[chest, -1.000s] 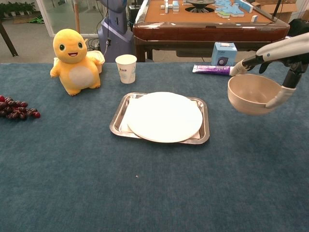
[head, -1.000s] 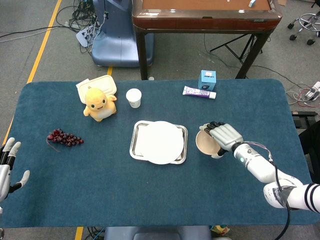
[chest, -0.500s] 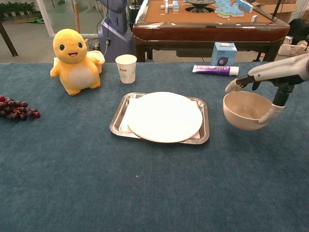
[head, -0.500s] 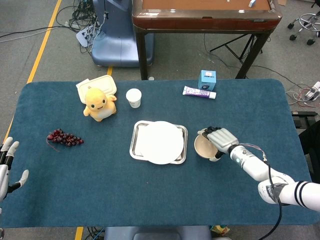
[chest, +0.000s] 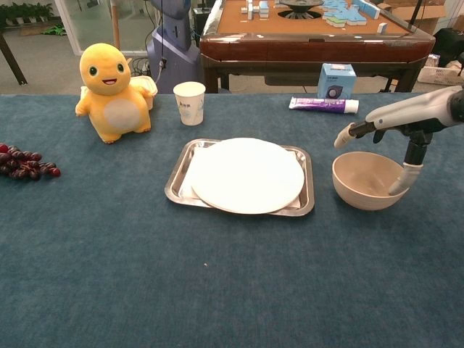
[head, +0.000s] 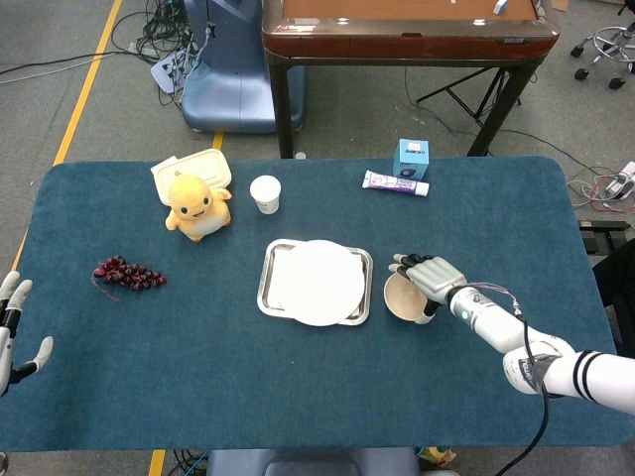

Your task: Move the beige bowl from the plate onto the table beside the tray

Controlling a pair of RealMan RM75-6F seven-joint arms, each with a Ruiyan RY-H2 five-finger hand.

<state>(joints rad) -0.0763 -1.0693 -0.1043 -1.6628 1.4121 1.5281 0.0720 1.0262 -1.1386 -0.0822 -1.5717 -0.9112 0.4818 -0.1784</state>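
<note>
The beige bowl [head: 401,298] [chest: 365,186] sits on the blue tablecloth just right of the steel tray [head: 266,289] [chest: 174,185]. The white plate [head: 317,283] [chest: 246,175] in the tray has nothing on it. My right hand [head: 433,278] [chest: 408,125] is open at the bowl's right rim, with the thumb inside the bowl and the other fingers stretched over it. At the far left table edge my left hand [head: 14,328] holds nothing, and its fingers are apart; only the head view shows it.
A yellow plush toy [head: 196,206] [chest: 112,90] and a paper cup [head: 265,193] [chest: 190,102] stand behind the tray. Grapes [head: 127,274] [chest: 27,164] lie at the left. A toothpaste tube [head: 395,182] [chest: 322,105] and a blue box [head: 411,157] [chest: 337,80] sit at the back right.
My right hand has lowered the bowl and brought it slightly left, from hanging in the air down to the cloth beside the tray. The left hand has barely moved.
</note>
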